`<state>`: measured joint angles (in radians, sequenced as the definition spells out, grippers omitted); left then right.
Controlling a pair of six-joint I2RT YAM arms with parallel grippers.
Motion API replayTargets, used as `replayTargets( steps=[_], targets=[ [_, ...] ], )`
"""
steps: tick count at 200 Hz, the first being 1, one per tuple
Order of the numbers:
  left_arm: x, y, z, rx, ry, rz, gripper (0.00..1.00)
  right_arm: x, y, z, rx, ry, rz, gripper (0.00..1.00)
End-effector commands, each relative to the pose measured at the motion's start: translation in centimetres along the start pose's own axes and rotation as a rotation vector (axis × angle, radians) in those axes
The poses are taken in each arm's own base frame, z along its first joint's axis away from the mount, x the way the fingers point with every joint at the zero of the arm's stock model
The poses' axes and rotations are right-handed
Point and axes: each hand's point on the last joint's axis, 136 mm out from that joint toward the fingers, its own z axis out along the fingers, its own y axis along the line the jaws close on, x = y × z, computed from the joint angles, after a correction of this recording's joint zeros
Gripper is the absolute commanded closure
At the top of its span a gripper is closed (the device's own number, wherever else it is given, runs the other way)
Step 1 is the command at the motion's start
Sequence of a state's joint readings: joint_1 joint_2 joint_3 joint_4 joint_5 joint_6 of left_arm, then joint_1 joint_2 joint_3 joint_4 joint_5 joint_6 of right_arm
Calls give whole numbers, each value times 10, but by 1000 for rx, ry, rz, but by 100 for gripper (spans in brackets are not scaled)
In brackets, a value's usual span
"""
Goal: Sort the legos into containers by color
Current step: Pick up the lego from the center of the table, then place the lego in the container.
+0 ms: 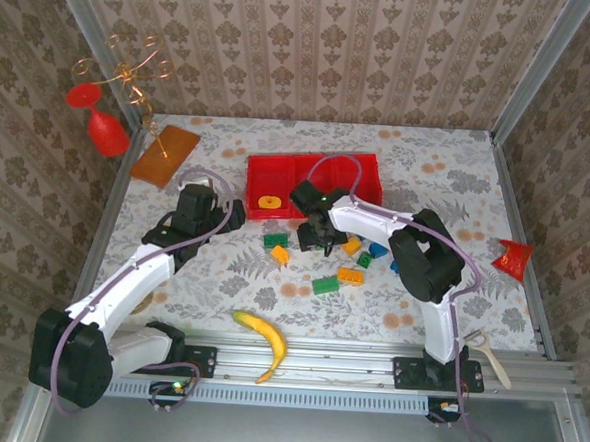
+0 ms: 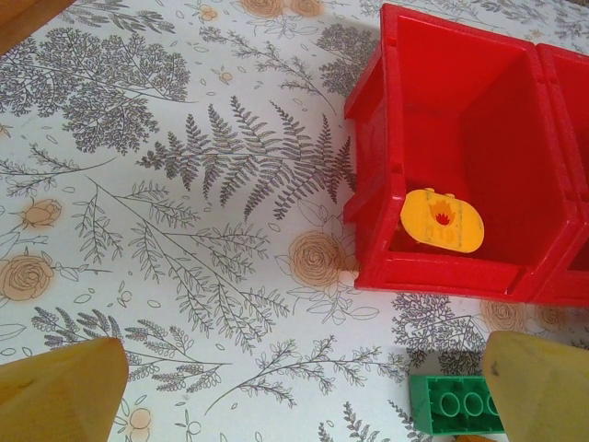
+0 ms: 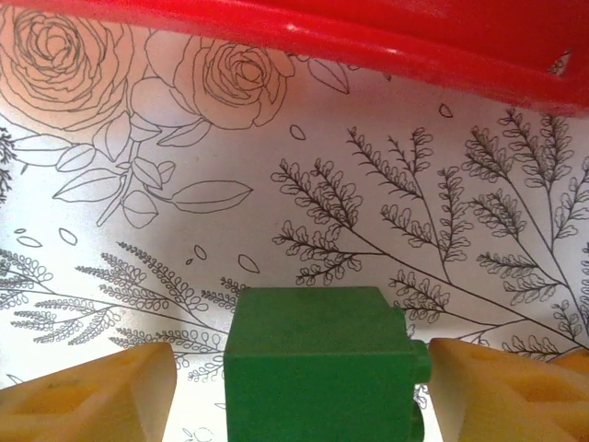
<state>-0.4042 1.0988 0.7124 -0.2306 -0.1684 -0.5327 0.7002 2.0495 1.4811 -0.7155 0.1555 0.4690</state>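
- Right fingers [image 3: 92,396] straddle 1 green brick [image 3: 317,364], just at 6 o'clock of the red tray [image 3: 304,28] front wall.
- There is a gap on the brick's left side and the stud end sits almost against the other finger, so they are still closing, not clamped.
- Left fingers [image 2: 64,391] are spread wide and grasp nothing, over bare tabletop [image 2: 184,230] at 9 o'clock of the tray.
- A second green brick [image 2: 456,403] lies by 1 of the left fingers.
- The tray's left compartment holds 1 yellow round piece [image 1: 268,202]; an arm partly hides the middle compartment.
- Loose bricks [image 1: 351,277] in orange, green and blue are scattered at 6 o'clock of the tray, between the 2 arms.
- Banana [image 1: 263,339] lies further toward 6 o'clock, by the rail.
- Handling, judged: the brick should be light, rigid hard plastic and not fragile, with smooth sides that are probably a bit slippery.
- Best hold is likely across 2 flat opposite sides at mid-height and centred. A pinch on the stud or a corner could twist it or pop it out.
- Most of the sorting looks undone.
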Motion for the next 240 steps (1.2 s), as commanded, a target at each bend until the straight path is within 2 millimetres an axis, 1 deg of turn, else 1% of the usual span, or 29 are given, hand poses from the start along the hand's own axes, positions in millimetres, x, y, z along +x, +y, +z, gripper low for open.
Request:
replayTargets(
  steps=[1, 26, 55, 87, 111, 130, 143, 153, 169, 195, 240],
  targets=[
    [-2, -1, 1, 7, -6, -33, 0, -4, 7, 6, -26, 12, -16, 31],
    [-2, 0, 1, 8, -6, -35, 0, -1, 11, 11, -40, 25, -15, 37],
    [-2, 0, 1, 6, -4, -34, 0, 0, 12, 10, -53, 25, -11, 46],
    [-1, 1, 1, 6, -8, -34, 0, -3, 11, -3, -65, 1, -1, 56],
    [-2, 1, 0, 6, -10, -36, 0, -11, 10, -23, -78, -50, 5, 63],
    [-3, 2, -1, 6, -14, -36, 0, -23, 7, -43, -78, -104, 6, 67],
    [-3, 2, -2, 7, -16, -37, 0, -33, 4, -56, -76, -147, 8, 67],
    [-2, 2, -2, 7, -15, -38, 0, -42, 1, -65, -71, -180, 12, 67],
    [-2, 2, -1, 8, -14, -38, 0, -57, -4, -72, -57, -224, 20, 67],
    [-1, 2, -1, 11, -12, -38, 0, -80, -8, -75, -57, -271, 27, 67],
    [-2, 3, -1, 9, -10, -35, 0, -119, -13, -65, 1, -329, 8, 68]
  ],
)
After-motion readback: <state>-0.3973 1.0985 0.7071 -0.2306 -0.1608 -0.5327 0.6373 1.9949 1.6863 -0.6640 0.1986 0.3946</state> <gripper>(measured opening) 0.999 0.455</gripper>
